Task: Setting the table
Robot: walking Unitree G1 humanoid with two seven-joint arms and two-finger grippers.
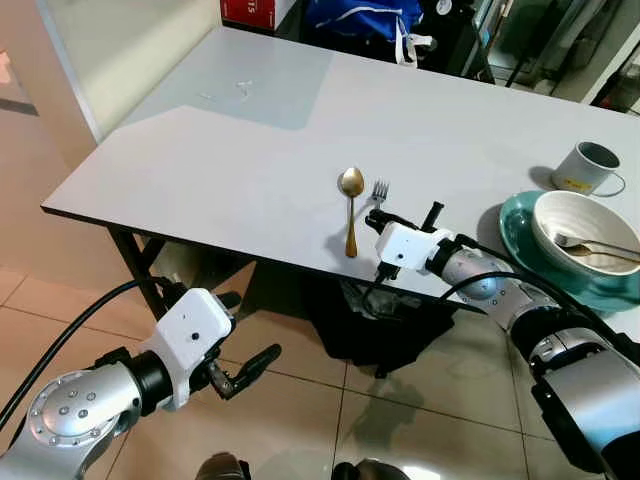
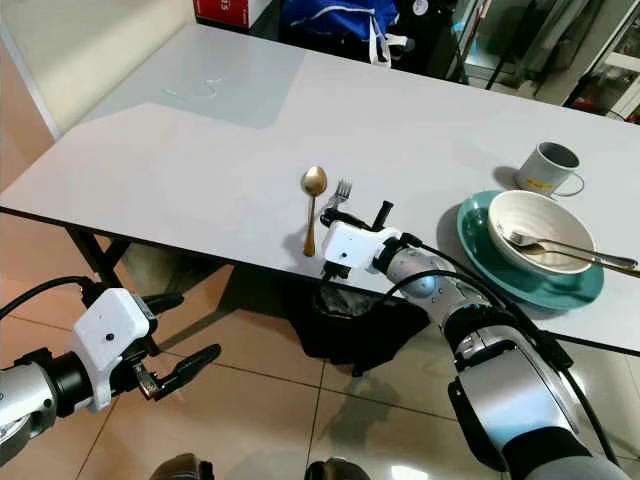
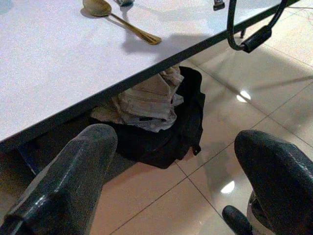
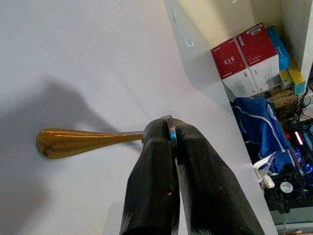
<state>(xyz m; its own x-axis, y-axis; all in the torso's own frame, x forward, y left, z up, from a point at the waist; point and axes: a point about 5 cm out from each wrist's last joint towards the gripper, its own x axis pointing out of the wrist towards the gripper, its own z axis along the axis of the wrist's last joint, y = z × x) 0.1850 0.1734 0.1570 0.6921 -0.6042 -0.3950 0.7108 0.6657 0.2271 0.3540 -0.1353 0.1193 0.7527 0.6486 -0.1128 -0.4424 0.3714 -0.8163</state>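
Observation:
A gold spoon [image 1: 350, 205] lies on the white table [image 1: 220, 150] near its front edge, bowl end away from me. Just to its right a silver fork [image 1: 380, 188] points its tines the same way. My right gripper [image 1: 378, 217] is shut on the fork's handle low over the table; in the right wrist view the thin metal handle [image 4: 169, 129] sits pinched between the black fingers [image 4: 151, 171], beside the spoon's handle [image 4: 73, 142]. My left gripper [image 1: 245, 370] hangs open below table height, over the floor, holding nothing.
At the table's right a white bowl [image 1: 580, 232] holding cutlery [image 1: 600, 248] sits on a teal plate [image 1: 515, 235], with a grey mug [image 1: 587, 168] behind. A black bag [image 3: 161, 142] of cloth lies under the table. A red box [image 1: 250, 10] and blue bag [image 1: 360, 15] stand beyond.

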